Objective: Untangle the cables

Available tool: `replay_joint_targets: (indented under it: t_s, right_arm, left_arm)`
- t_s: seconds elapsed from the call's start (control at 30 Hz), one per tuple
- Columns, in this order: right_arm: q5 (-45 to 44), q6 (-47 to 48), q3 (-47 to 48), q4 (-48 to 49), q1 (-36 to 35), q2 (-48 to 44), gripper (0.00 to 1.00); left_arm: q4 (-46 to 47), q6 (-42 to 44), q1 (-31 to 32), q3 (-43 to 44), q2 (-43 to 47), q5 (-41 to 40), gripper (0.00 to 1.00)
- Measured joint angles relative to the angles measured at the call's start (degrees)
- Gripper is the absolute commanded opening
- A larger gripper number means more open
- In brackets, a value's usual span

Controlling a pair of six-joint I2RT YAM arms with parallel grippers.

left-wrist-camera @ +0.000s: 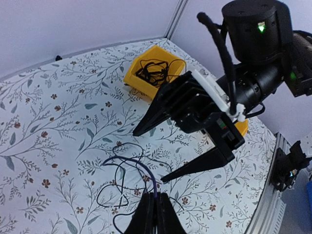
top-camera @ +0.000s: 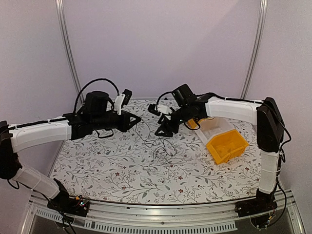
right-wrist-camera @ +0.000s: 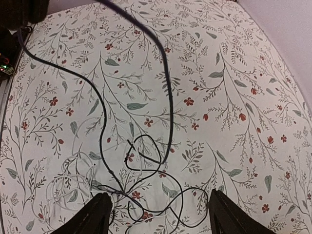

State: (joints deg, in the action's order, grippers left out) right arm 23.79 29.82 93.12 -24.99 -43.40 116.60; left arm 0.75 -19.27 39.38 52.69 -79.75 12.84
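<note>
Over the floral-print surface, our left tool pinches one thin dark cord of the wiry black-and-white tangle; right tool spread. Next, likely: we grip another strand.

The cables lie on the table, left of the bin.

Pale lilac walls, two slim metal poles — floral-print tablecloth, aluminium rail at near edge

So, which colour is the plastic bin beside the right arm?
Yellow. The bin shows best in the top external view.
</note>
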Motion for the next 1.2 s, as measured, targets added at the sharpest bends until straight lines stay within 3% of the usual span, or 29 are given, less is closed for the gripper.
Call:
replay_joint_targets:
  t_s: [0.3, 0.63, 0.7, 0.8, 0.87, 0.9, 0.93, 1.07, 1.2]
  right_arm:
    - [4.9, 0.17, 5.88, 2.71, 0.0, -9.18, 0.77]
    - [10.88, -0.07, 9.88, 1.9, -0.04, -7.74, 0.71]
    - [12.48, 0.0, 9.92, 1.44, -0.07, -7.15, 0.64]
    - [14.91, 0.83, 9.9, 0.09, -0.09, -6.21, 0.41]
    - [16.09, 1.05, 9.9, -0.94, -0.11, -5.88, 0.21]
    - [16.52, 1.4, 9.9, -1.31, -0.11, -5.81, 0.06]
    - [17.22, 1.36, 9.9, -1.81, -0.11, -5.79, 0.0]
    - [18.38, 1.81, 9.92, -2.71, -0.15, -5.79, 0.0]
    - [18.58, 1.46, 9.92, -3.19, -0.15, -6.38, 0.0]
  left_arm:
    - [0.5, 4.63, 0.07, 4.28, 4.09, 5.05, 0.0]
    - [0.09, 5.86, 2.29, 5.46, 4.07, 8.48, 0.0]
    - [0.07, 5.97, 2.67, 5.49, 4.07, 8.57, 0.0]
    - [0.0, 6.05, 2.89, 5.49, 4.07, 8.55, 0.0]
    - [0.0, 6.19, 2.95, 5.49, 4.04, 8.46, 0.0]
    - [0.0, 6.23, 2.99, 5.49, 4.0, 8.35, 0.0]
    - [0.0, 6.23, 2.99, 5.49, 3.96, 8.22, 0.0]
    - [0.9, 6.73, 3.02, 5.33, 3.5, 6.08, 0.25]
    - [8.09, 5.4, 3.34, 1.99, 1.22, 1.05, 0.25]
